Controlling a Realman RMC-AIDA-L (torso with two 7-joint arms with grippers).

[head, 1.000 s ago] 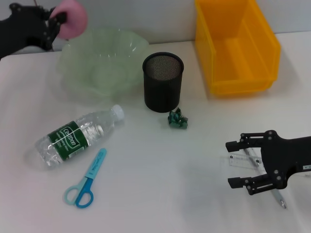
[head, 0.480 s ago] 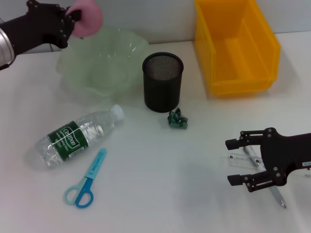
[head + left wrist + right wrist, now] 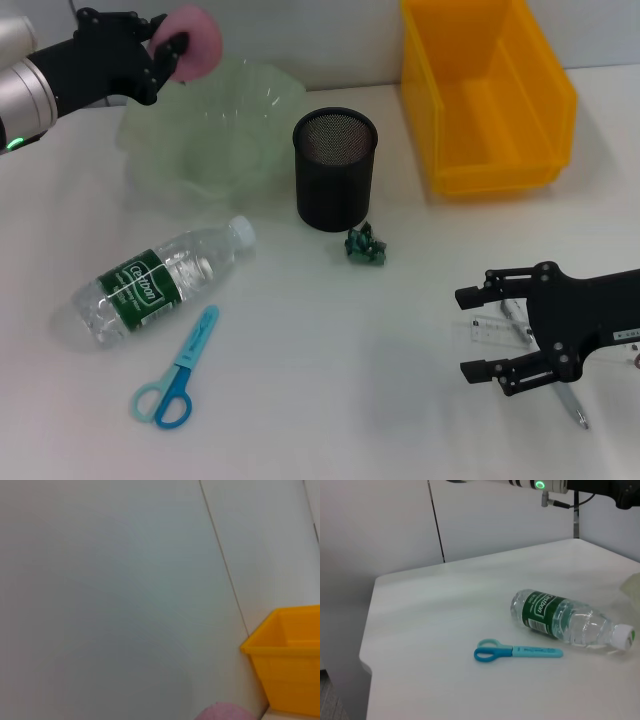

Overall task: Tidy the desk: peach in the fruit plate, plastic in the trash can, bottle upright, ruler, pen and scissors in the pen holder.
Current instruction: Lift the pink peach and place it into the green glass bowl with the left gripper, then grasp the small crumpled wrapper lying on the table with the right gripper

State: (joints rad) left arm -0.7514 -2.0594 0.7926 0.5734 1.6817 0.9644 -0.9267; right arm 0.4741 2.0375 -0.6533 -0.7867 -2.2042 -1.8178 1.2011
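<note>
Desk scene: left end effector (image 3: 163, 50) grips peach (image 3: 193, 54) above plate (image 3: 215, 125).

The left tool (image 3: 160, 52) is matte black, its fingers on jointed links, and it sits on a black wrist that joins a silver-grey cylindrical arm segment showing a small green light. The right tool (image 3: 478, 334) is also matte black, with two slim parallel fingers on an angular body dotted with small pale screws.
</note>
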